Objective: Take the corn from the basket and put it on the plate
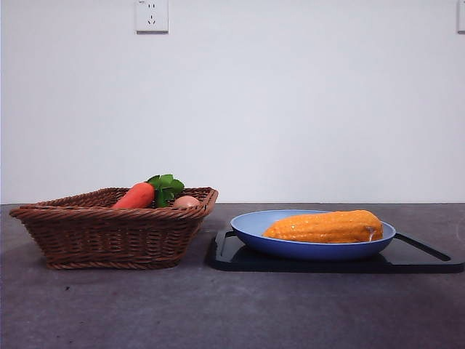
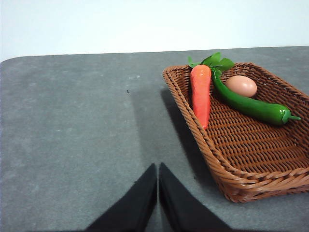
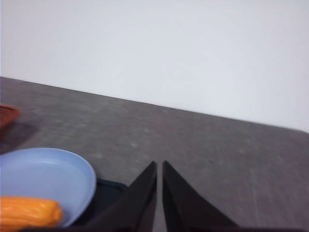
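1. The corn [image 1: 325, 227], bumpy and orange-yellow, lies lengthwise in the smooth light-blue plate [image 1: 251, 227] on a flat black tray [image 1: 421, 256].
2. The grey matte table [image 1: 218, 313] meets a plain white wall [image 1: 290, 102].
3. The woven brown basket [image 1: 109, 236] holds a carrot [image 2: 201, 93], green pepper [image 2: 251, 106] and egg [image 2: 241, 85].
4. The left gripper [image 2: 158, 169] and right gripper [image 3: 159, 166] have their jaws pressed together, empty, above the table.
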Robot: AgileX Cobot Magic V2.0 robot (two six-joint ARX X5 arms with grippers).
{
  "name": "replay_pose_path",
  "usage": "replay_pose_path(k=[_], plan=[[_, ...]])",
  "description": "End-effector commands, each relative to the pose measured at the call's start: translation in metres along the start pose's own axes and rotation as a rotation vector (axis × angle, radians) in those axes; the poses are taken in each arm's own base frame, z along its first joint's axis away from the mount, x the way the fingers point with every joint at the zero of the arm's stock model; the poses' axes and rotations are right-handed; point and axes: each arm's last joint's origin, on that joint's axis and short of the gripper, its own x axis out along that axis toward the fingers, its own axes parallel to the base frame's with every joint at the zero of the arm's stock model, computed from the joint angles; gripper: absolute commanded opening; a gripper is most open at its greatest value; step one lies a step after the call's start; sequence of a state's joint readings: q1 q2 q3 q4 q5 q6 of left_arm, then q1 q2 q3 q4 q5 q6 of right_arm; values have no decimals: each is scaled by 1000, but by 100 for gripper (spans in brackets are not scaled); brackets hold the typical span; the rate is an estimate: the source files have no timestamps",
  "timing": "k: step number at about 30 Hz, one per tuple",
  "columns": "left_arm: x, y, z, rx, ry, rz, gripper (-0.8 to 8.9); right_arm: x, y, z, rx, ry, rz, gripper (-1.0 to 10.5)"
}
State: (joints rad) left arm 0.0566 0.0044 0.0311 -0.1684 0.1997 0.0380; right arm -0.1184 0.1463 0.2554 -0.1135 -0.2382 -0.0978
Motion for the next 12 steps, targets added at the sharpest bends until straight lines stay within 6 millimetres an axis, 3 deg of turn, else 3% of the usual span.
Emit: replay_pose_path(k=[1,12], plan=[[3,1,-10,-8,31,4,8,0,0,-14,55,0,-37,2],[3,1,-9,-8,30,4,7,3,4,-63,141,65,-37,2]])
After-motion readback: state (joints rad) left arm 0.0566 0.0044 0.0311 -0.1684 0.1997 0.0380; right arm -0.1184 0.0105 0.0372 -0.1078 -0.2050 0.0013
